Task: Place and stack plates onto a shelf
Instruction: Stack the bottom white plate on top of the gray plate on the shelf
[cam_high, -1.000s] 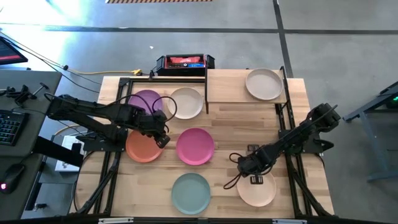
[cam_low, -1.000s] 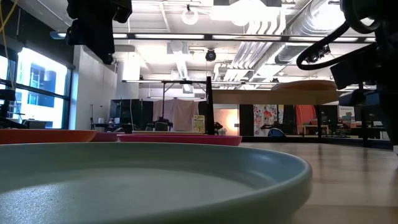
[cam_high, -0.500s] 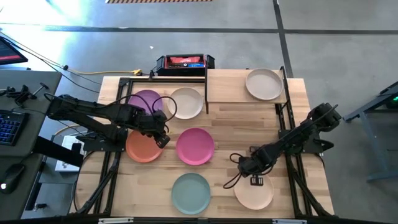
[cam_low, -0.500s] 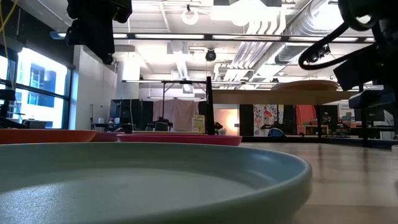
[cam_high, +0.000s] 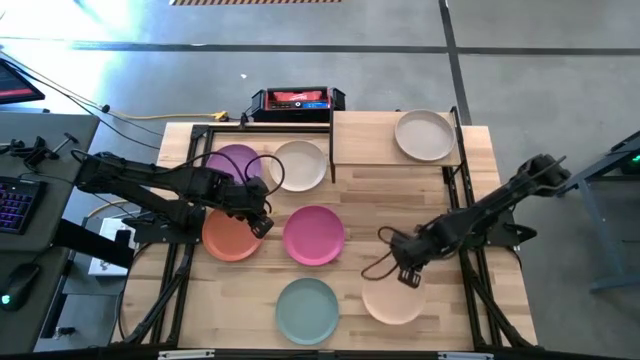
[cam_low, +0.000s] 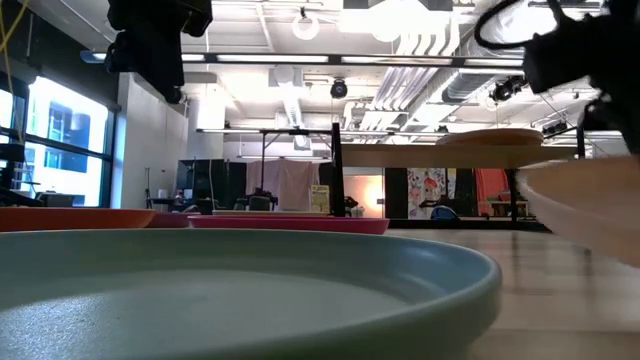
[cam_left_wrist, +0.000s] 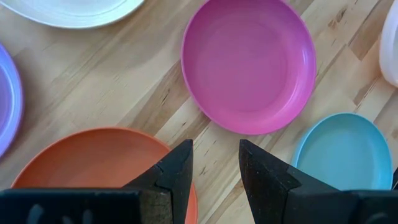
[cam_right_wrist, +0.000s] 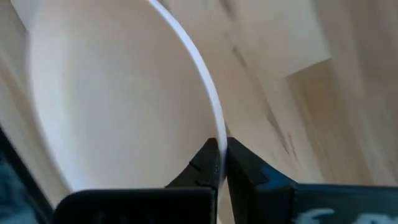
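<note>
My right gripper (cam_high: 405, 272) is shut on the peach plate (cam_high: 393, 298), near the table's near right side; the low view shows this plate (cam_low: 590, 210) raised. My left gripper (cam_high: 262, 222) hovers open between the orange plate (cam_left_wrist: 93, 162) and the pink plate (cam_left_wrist: 249, 65), touching nothing. The purple plate (cam_high: 235, 163) and the cream-white plate (cam_high: 298, 165) lie flat at the far left. The pale teal plate (cam_high: 307, 309) lies at the near edge. A grey-beige plate (cam_high: 424, 135) rests on the light-wood shelf (cam_high: 370, 140). My right gripper pinches the peach plate's rim (cam_right_wrist: 214, 127) between its two fingers, one on the plate's inner side and one on its outer side. It holds the plate's far edge (cam_high: 402, 283), coming from the far right and slanting down. The plate is tilted and raised off the table.
A red-and-black box (cam_high: 297, 100) sits beyond the table's far edge. Black frame posts (cam_high: 455, 190) run along the table's right side, close to my right arm. Bare wood (cam_high: 390, 205) lies between the pink plate and the shelf.
My right gripper has shut on the peach plate and risen. The plate, which lay on the table, is now lifted and tilted.
</note>
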